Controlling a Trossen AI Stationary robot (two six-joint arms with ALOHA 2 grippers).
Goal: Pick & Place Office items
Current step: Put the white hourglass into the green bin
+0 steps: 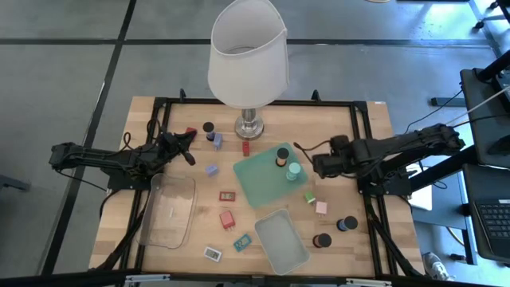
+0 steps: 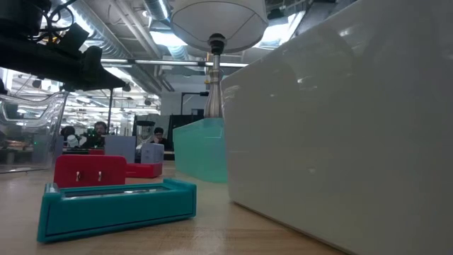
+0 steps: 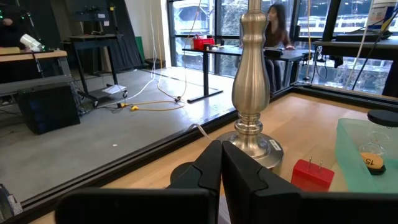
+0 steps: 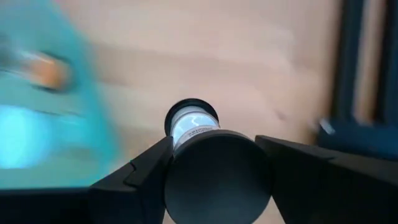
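Observation:
My right gripper [image 1: 317, 165] hangs just right of the slanted mint-green tray [image 1: 259, 185] and is shut on a short dark cylinder [image 4: 214, 177] with a white label band. A black-topped cylinder [image 1: 282, 155] and a mint-topped one [image 1: 294, 170] stand in that tray. My left gripper [image 3: 221, 171] is shut and empty at the table's far left [image 1: 185, 148], pointing level toward the lamp's base [image 3: 250, 134]. A red block [image 3: 313, 176] lies beside that base. Other office items lie scattered on the wood, among them a flat teal rectangle [image 2: 117, 205]. My right gripper pinches the dark cylinder by its round sides [image 4: 179, 163], one finger [image 4: 146, 171] on either side. The fingers slant steeply down from the table's right. The cylinder's dark end faces the wrist and its labelled end [image 4: 191, 119] points away, with blurred tabletop beyond it.
A white-shaded lamp [image 1: 248, 56] stands at the far middle. A clear bin [image 1: 168, 209] lies near left and a pale grey tray [image 1: 281, 241] near middle. Small blocks and cylinders [image 1: 322, 239] dot the table's right and centre.

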